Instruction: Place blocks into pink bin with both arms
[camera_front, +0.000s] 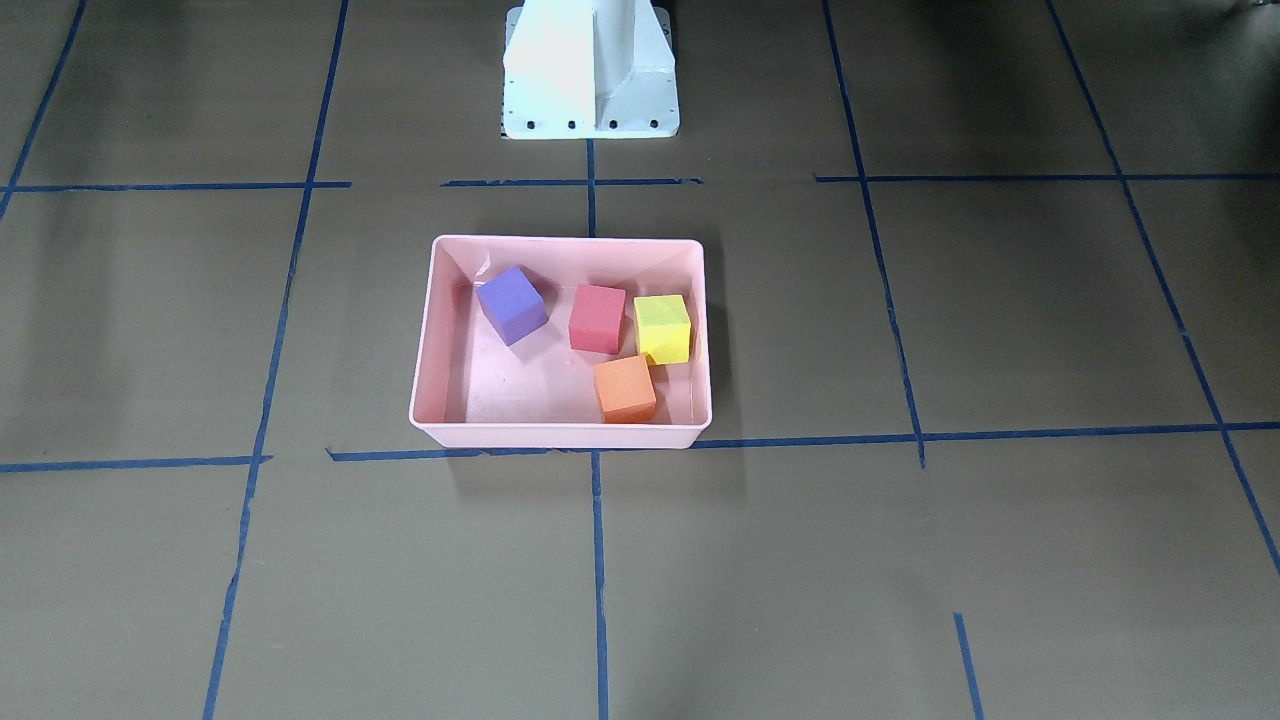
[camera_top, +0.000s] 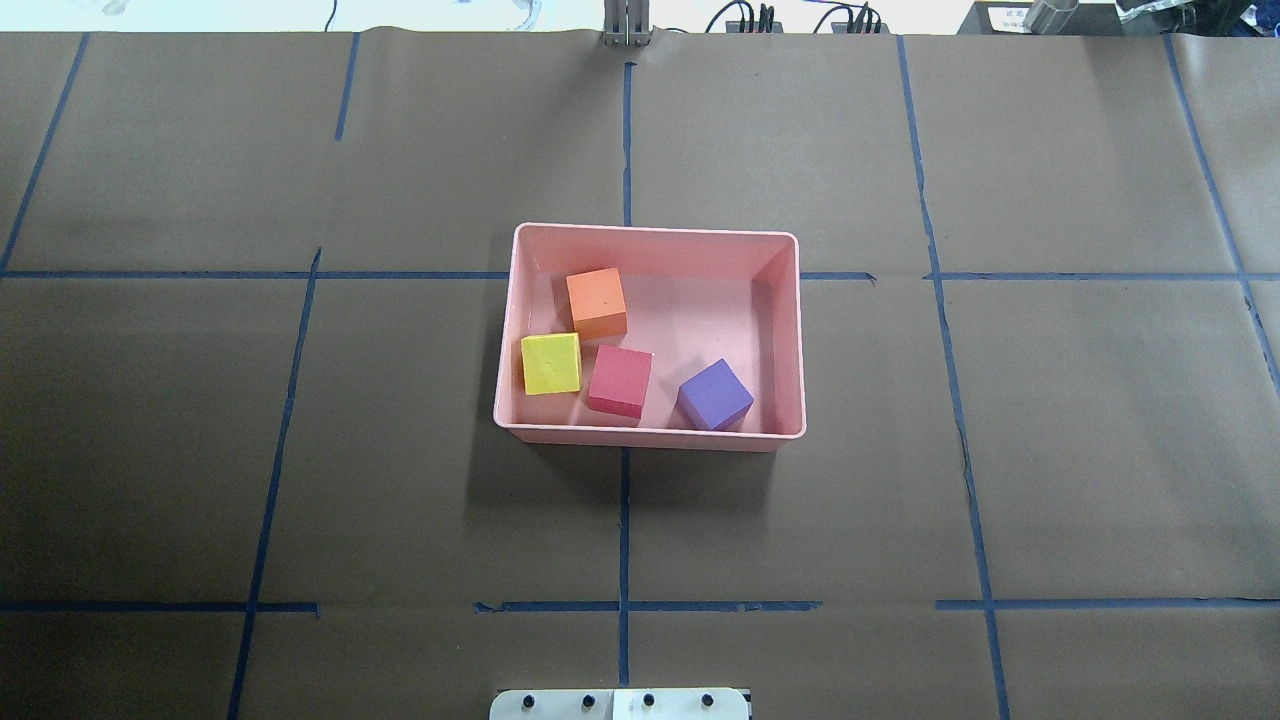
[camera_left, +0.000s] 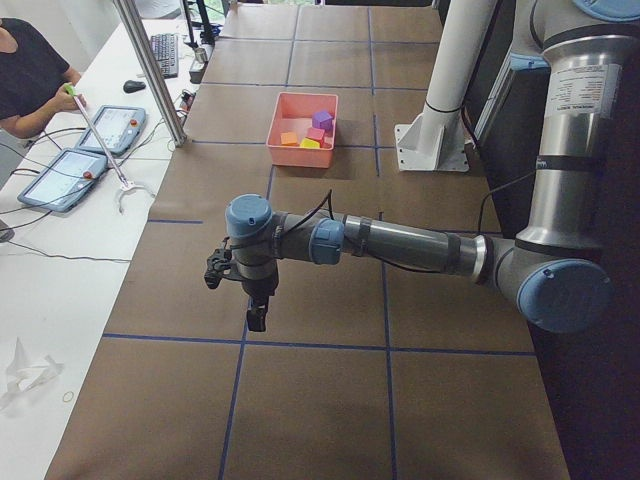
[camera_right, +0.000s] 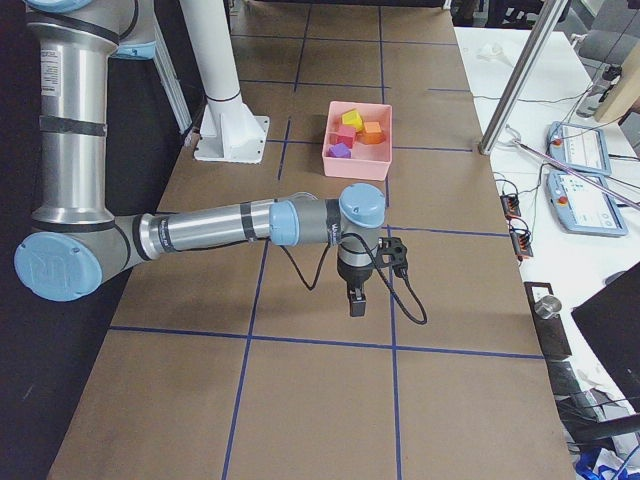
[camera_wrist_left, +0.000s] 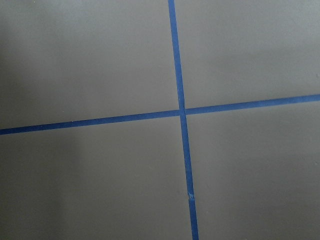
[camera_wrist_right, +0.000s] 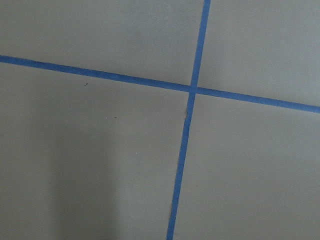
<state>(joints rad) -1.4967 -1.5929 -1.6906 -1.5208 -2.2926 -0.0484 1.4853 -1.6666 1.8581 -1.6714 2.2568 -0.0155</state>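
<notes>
Brown paper covers the counter (camera_top: 1000, 450), ruled into large squares by blue tape (camera_top: 623, 520). Near its middle, straight out from the white pedestal (camera_front: 590, 70), sits the bin (camera_top: 655, 250), and all four blocks lie on its floor.

Seen from overhead, the orange block (camera_top: 596, 302) is toward the far left of the bin. The yellow block (camera_top: 551, 363) is against the left wall. The red block (camera_top: 619, 380) is just right of the yellow one and close to the near wall. These three sit closely bunched, though I cannot tell whether they touch. The purple block (camera_top: 714, 394) lies apart from them to the right, by the near wall, turned at a diagonal.

Both arms are well away from the bin, toward opposite ends of the counter. The left arm (camera_left: 400, 240) stretches out low, its left tool (camera_left: 256, 320) pointing down above the paper. The right arm (camera_right: 210, 228) is posed the same way at the other end, its right tool (camera_right: 357, 308) also pointing down. Each tool shows only in a side view, so I cannot tell how wide either one stands, but neither has hold of anything. Each wrist camera looks down on a crossing of tape lines.
</notes>
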